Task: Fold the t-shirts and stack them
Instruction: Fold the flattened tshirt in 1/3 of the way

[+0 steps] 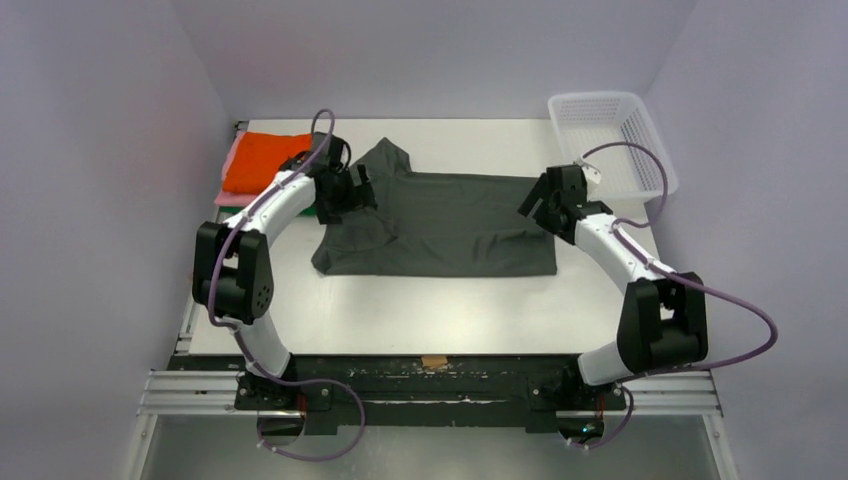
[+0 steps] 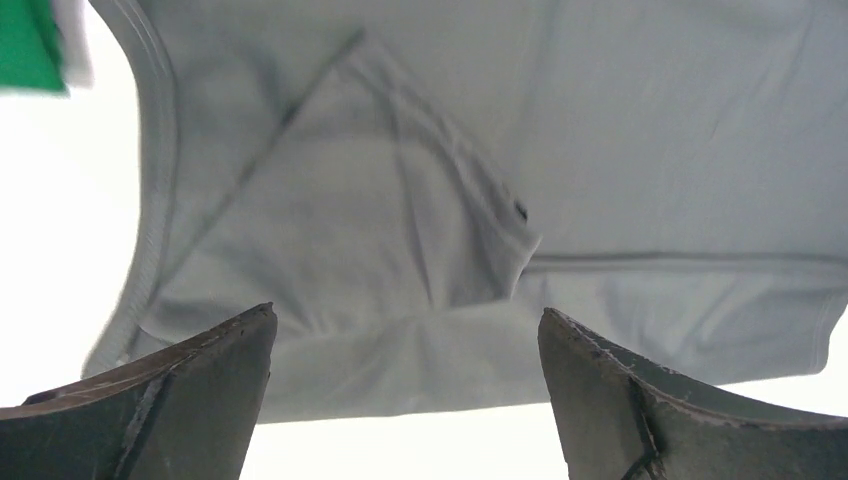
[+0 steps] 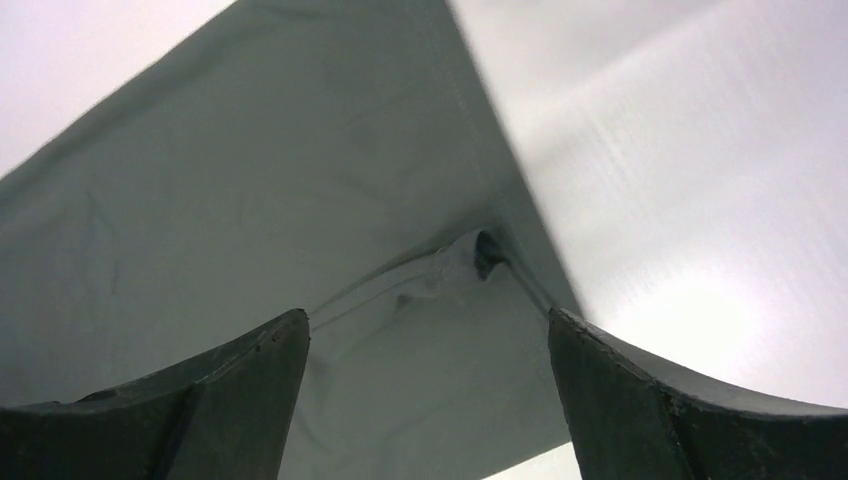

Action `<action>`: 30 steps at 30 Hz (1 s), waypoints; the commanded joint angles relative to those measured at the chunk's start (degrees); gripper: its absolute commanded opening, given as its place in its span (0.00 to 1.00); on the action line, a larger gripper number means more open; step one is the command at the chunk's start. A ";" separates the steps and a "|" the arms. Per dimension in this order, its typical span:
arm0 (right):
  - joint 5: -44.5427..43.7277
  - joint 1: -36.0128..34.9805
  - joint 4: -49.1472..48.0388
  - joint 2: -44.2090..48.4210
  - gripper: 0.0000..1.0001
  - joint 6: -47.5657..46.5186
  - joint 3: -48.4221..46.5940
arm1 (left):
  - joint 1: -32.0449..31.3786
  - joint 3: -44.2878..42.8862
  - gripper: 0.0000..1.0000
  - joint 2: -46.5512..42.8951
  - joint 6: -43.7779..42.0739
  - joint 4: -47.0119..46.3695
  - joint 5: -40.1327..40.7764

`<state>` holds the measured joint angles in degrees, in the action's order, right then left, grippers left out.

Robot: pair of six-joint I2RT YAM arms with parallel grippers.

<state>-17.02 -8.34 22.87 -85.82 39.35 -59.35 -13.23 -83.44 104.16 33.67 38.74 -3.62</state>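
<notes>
The dark grey t-shirt [image 1: 440, 225] lies spread on the white table, its left part bunched with a sleeve folded over. My left gripper [image 1: 357, 190] is open over the shirt's left edge; in the left wrist view [image 2: 405, 330] the folded sleeve [image 2: 380, 210] lies between and beyond its fingers. My right gripper [image 1: 535, 205] is open over the shirt's right edge; in the right wrist view [image 3: 428, 335] a hemmed corner [image 3: 480, 250] sits between its fingers. Folded orange [image 1: 268, 160], pink [image 1: 232, 195] and green [image 2: 30, 45] shirts are stacked at the far left.
A white plastic mesh basket [image 1: 612, 135] stands at the back right corner. The table's near edge [image 1: 420, 352] runs above the arm bases. Grey walls close in the left, back and right sides.
</notes>
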 commanded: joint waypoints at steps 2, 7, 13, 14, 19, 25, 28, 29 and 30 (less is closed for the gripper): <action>7.20 -5.60 -8.92 0.48 0.89 -2.69 6.53 | -0.83 9.21 1.00 -1.99 2.75 -8.24 -6.68; 11.05 -9.79 -13.54 -6.64 0.89 -4.14 6.41 | -0.83 9.28 1.00 4.16 3.86 -9.09 -8.92; 11.94 -10.38 -15.95 -10.07 0.89 -2.22 9.80 | -0.83 12.66 1.00 6.31 4.82 -10.33 -10.03; 11.95 -10.38 -16.25 -9.74 0.89 -1.73 10.84 | -0.83 14.50 1.00 5.85 4.98 -10.94 -10.46; 12.84 -10.50 -16.16 -5.53 0.88 0.24 16.98 | -0.96 22.68 1.00 1.79 6.80 -14.01 -13.00; 13.58 -11.17 -13.95 4.06 0.88 1.91 24.76 | -3.27 35.36 1.00 -7.62 8.96 -16.47 -11.81; 14.02 -11.83 -11.95 8.75 0.88 1.96 28.18 | -5.56 42.30 1.00 -13.07 11.08 -17.36 -10.18; 13.81 -11.95 -11.10 10.26 0.88 2.04 29.44 | -6.26 44.46 1.00 -15.03 11.90 -17.33 -9.54; 13.75 -12.12 -10.14 11.95 0.88 2.23 30.65 | -7.14 47.15 1.00 -16.89 12.53 -17.30 -8.75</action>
<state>-4.82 -19.55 3.53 -77.80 39.86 -33.91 -17.02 -46.81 89.84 42.41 13.23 -14.37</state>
